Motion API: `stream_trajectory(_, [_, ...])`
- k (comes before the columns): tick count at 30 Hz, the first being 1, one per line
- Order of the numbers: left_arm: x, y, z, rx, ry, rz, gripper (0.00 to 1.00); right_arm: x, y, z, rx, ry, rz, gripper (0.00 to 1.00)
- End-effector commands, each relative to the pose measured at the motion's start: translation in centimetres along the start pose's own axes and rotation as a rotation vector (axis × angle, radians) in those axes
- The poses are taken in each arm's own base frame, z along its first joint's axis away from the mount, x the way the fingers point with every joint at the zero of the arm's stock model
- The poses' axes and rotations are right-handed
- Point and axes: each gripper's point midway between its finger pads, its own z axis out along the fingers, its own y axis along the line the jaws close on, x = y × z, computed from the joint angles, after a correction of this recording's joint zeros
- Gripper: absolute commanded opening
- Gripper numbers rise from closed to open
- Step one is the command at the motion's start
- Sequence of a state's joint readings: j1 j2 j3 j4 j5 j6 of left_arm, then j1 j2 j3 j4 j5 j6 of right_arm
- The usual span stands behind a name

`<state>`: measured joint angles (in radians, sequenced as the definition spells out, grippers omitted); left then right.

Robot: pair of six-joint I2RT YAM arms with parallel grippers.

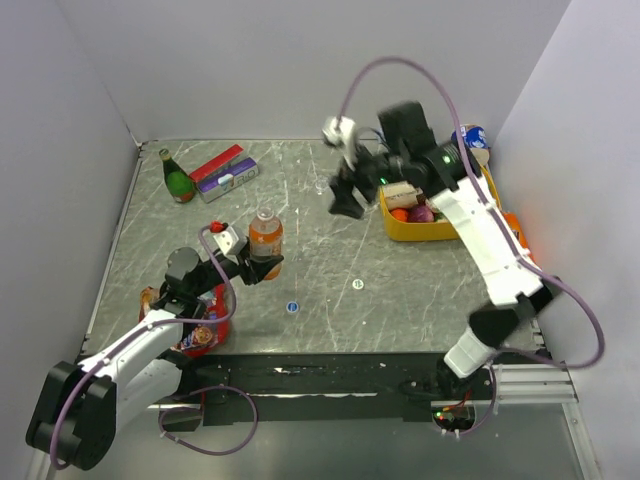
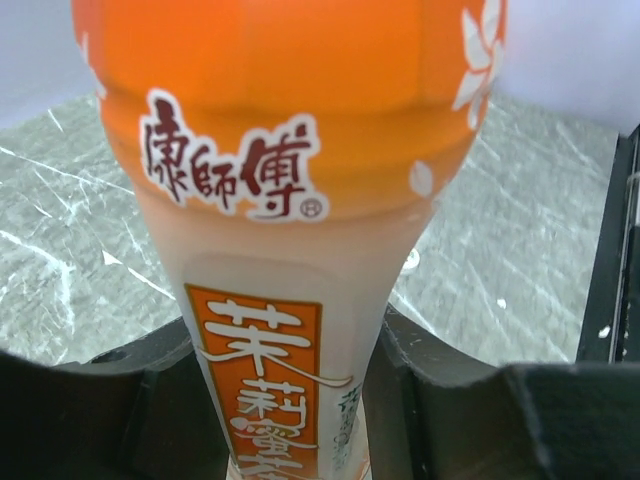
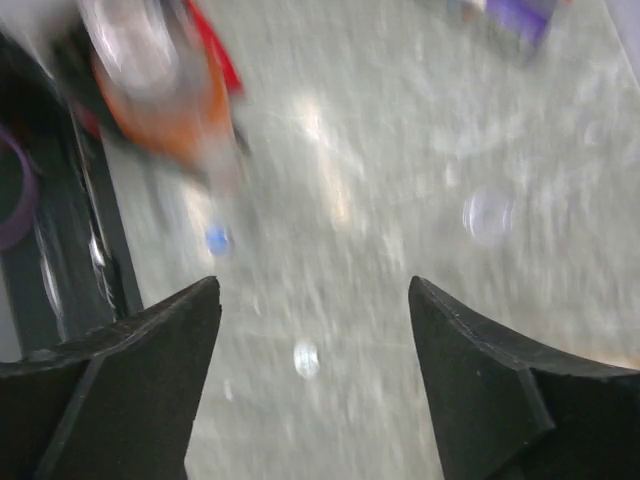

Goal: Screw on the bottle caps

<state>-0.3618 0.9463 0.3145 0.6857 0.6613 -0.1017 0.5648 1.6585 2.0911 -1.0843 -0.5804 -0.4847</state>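
The small bottle (image 1: 265, 238) of orange liquid is held upright in the air left of the table's middle. My left gripper (image 1: 262, 268) is shut on its lower body; the left wrist view shows the label (image 2: 290, 200) between the two dark fingers (image 2: 440, 400). The blue cap (image 1: 292, 307) lies on the table in front of the bottle. The whitish cap (image 1: 358, 284) lies to its right. My right gripper (image 1: 347, 200) is open and empty, raised above the table to the right of the bottle. Its blurred wrist view shows the bottle (image 3: 165, 95), the blue cap (image 3: 217, 239) and the whitish cap (image 3: 306, 358).
A dark green glass bottle (image 1: 178, 178) and a red and purple box (image 1: 225, 172) lie at the back left. A yellow tray (image 1: 400, 228) of items sits at the right, with a can (image 1: 472, 137) behind it. A snack bag (image 1: 200, 325) lies by the left arm.
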Motion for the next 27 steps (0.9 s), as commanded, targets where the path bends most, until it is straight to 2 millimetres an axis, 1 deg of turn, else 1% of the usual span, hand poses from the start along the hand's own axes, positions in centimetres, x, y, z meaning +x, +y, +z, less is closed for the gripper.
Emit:
stream_trajectory(1, [-3.3, -0.1, 0.3, -0.003, -0.091, 0.016, 0.01, 11.7, -0.6, -0.2, -0.022, 0.244, -0.138, 0.8])
stream_trajectory(2, [-3.5, -0.1, 0.2, -0.013, -0.096, 0.023, 0.01, 13.1, -1.1, -0.6, -0.004, 0.272, -0.251, 0.79])
stream_trajectory(3, [-3.1, 0.0, 0.0, -0.024, -0.078, 0.013, 0.01, 16.9, -0.3, 0.2, -0.056, 0.339, -0.267, 0.78])
stream_trajectory(4, [-2.8, -0.1, -0.2, -0.033, -0.071, 0.012, 0.01, 17.8, -0.4, 0.6, -0.062, 0.345, -0.333, 0.75])
stream_trajectory(5, [-3.2, 0.3, -0.6, -0.069, -0.085, 0.032, 0.01, 18.5, -0.6, 0.7, -0.072, 0.348, -0.426, 0.73])
stream_trajectory(6, [-2.8, 0.4, -0.9, -0.089, -0.074, 0.035, 0.01, 20.5, -0.1, 1.3, -0.105, 0.374, -0.442, 0.72])
stream_trajectory(7, [-2.0, 0.6, -1.2, -0.112, -0.057, 0.034, 0.01, 21.0, 0.0, 1.7, -0.129, 0.375, -0.483, 0.68])
stream_trajectory(8, [-2.3, 0.8, -1.6, -0.132, -0.063, 0.058, 0.01, 21.7, 0.0, 2.5, -0.179, 0.38, -0.569, 0.65])
stream_trajectory(9, [-2.0, 1.3, -1.8, -0.17, -0.056, 0.059, 0.01, 22.8, 0.3, 3.0, -0.217, 0.396, -0.597, 0.63])
stream_trajectory(10, [-1.0, 1.4, -2.1, -0.184, -0.027, 0.05, 0.01, 23.4, 0.3, 3.5, -0.24, 0.41, -0.624, 0.59])
stream_trajectory(11, [-1.0, 1.5, -2.4, -0.197, -0.03, 0.066, 0.01, 24.1, 0.0, 4.5, -0.273, 0.417, -0.671, 0.58])
stream_trajectory(12, [-0.9, 2.0, -2.7, -0.235, -0.027, 0.059, 0.01, 24.8, 0.3, 5.1, -0.301, 0.424, -0.689, 0.57])
stream_trajectory(13, [-0.3, 2.2, -2.9, -0.254, -0.015, 0.043, 0.01, 25.2, 0.3, 5.7, -0.32, 0.426, -0.711, 0.57])
stream_trajectory(14, [-0.2, 2.4, -3.1, -0.27, -0.01, 0.037, 0.01, 26.0, 0.3, 6.5, -0.352, 0.431, -0.744, 0.57])
stream_trajectory(16, [-0.2, 2.6, -3.1, -0.277, 0.002, 0.035, 0.01, 26.8, 0.5, 7.9, -0.371, 0.423, -0.782, 0.58])
stream_trajectory(17, [0.2, 2.6, -3.1, -0.278, 0.024, 0.03, 0.01, 27.4, 0.5, 8.4, -0.393, 0.421, -0.81, 0.58])
stream_trajectory(18, [0.1, 2.7, -3.1, -0.282, 0.028, 0.033, 0.01, 28.2, 0.8, 8.7, -0.416, 0.425, -0.822, 0.58])
stream_trajectory(19, [-0.2, 2.8, -3.1, -0.287, 0.029, 0.04, 0.01, 28.5, 1.1, 9.0, -0.436, 0.425, -0.843, 0.58])
stream_trajectory(21, [0.1, 3.1, -3.1, -0.292, 0.053, 0.049, 0.01, 29.7, 1.6, 9.5, -0.478, 0.427, -0.877, 0.57])
stream_trajectory(22, [-0.2, 3.2, -3.1, -0.296, 0.052, 0.054, 0.01, 30.0, 1.7, 9.6, -0.49, 0.424, -0.884, 0.56])
stream_trajectory(24, [-0.2, 3.3, -3.0, -0.293, 0.063, 0.05, 0.01, 30.8, 2.0, 9.8, -0.518, 0.428, -0.895, 0.55])
stream_trajectory(25, [-0.5, 3.3, -2.9, -0.293, 0.059, 0.052, 0.01, 30.9, 2.0, 9.9, -0.518, 0.425, -0.899, 0.54])
stream_trajectory(27, [-0.5, 3.3, -2.8, -0.289, 0.063, 0.049, 0.01, 31.3, 2.2, 10.0, -0.526, 0.422, -0.899, 0.54])
